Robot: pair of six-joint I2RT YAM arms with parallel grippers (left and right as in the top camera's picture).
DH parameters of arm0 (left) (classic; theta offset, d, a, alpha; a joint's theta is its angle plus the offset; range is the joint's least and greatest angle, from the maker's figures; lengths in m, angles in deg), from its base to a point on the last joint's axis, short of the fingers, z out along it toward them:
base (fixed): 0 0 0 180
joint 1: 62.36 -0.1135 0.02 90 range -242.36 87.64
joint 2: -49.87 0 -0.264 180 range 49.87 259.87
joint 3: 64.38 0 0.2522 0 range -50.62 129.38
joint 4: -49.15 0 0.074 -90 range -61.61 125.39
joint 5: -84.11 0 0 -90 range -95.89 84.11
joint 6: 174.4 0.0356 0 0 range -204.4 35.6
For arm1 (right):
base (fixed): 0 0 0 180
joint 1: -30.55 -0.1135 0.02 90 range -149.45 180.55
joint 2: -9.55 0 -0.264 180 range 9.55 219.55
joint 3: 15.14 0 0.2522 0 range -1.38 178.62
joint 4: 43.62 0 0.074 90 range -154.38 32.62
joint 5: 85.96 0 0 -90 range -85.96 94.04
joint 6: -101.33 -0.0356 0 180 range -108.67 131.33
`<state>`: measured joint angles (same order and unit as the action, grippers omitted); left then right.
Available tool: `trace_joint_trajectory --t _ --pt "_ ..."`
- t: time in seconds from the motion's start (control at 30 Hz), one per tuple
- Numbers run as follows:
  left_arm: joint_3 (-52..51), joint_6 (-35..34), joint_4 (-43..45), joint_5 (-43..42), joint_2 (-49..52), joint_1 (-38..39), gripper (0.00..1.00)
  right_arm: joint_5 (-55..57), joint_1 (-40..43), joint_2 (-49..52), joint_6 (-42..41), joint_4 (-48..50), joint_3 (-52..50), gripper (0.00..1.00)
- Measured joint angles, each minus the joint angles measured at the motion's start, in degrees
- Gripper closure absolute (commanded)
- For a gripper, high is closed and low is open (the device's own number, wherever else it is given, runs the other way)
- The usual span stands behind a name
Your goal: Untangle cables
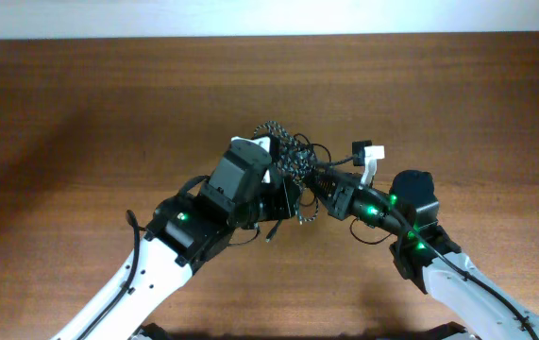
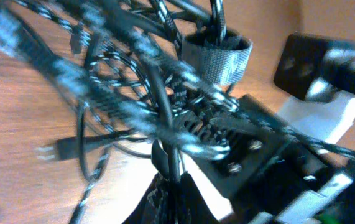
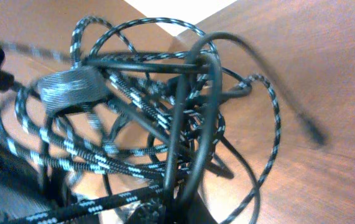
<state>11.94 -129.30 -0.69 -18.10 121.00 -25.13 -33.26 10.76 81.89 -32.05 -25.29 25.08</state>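
Observation:
A tangle of the braided black-and-white speckled cable point(image 1: 288, 151) and the plain thin black cable point(image 1: 318, 151) hangs between my two grippers above the table centre. My left gripper point(image 1: 293, 203) is shut on plain black cable strands point(image 2: 168, 168). My right gripper point(image 1: 314, 181) is shut on plain black cable loops point(image 3: 193, 143). A grey velcro strap point(image 2: 217, 56) wraps part of the bundle; it also shows in the right wrist view point(image 3: 71, 87). The speckled cable point(image 3: 102, 162) coils densely there. A small plug end point(image 2: 56, 150) hangs above the wood.
My right arm's white-and-black wrist camera is just right of the tangle and shows in the left wrist view point(image 2: 314, 62). The brown wooden table point(image 1: 109, 104) spreads all around. A black cable end point(image 1: 271, 231) dangles below the left gripper.

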Motion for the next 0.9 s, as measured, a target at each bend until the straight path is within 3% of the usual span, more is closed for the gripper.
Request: trace_joint_trajectory --t 0.07,0.2,0.27,0.3,0.33,0.37,0.43,0.53,0.6,0.73,0.87,0.9 --pt "0.48 6.78 -10.91 8.02 0.28 0.26 1.00 1.51 2.19 0.04 2.80 -0.94 0.00 0.96" --pt "0.59 9.38 -19.43 22.23 0.42 1.14 1.00 -4.96 10.91 0.04 3.34 -1.20 0.00 0.96" --pt "0.66 9.60 -19.69 24.57 0.46 2.08 0.86 -8.85 14.71 0.04 3.43 -3.58 0.00 0.96" --pt "0.76 9.84 -19.65 25.77 0.57 2.60 0.50 -11.30 16.81 -0.04 3.32 -6.62 0.11 0.96" --pt "0.76 9.77 -20.20 27.58 0.61 2.73 0.01 -12.46 18.56 -0.15 3.32 -8.96 0.22 0.96" --pt "0.52 9.27 -24.09 35.67 0.52 1.75 0.01 -7.43 23.69 -0.02 3.34 -10.99 0.22 0.96" --pt "0.28 4.92 -24.17 45.18 0.55 0.37 0.01 -4.42 24.79 0.00 3.32 -14.23 0.28 0.96" --pt "0.15 -13.75 -21.00 46.82 0.57 -3.63 0.01 -5.57 24.57 0.02 3.32 -23.50 0.55 0.96" --pt "-0.09 -19.45 -14.19 45.83 0.66 -3.69 0.01 -11.52 17.81 0.04 3.56 -24.76 0.52 0.96" --pt "-0.11 -20.55 -13.97 43.65 0.68 -3.69 0.01 -20.15 4.68 0.04 9.88 -20.20 0.46 0.96" --pt "-0.11 -20.26 -13.99 36.72 0.68 -3.74 0.01 -21.79 2.80 0.04 13.35 -15.80 0.37 0.96" --pt "-0.11 -16.46 -12.87 32.94 0.68 -5.27 0.01 -21.79 2.80 0.04 13.60 -15.89 0.37 0.96"
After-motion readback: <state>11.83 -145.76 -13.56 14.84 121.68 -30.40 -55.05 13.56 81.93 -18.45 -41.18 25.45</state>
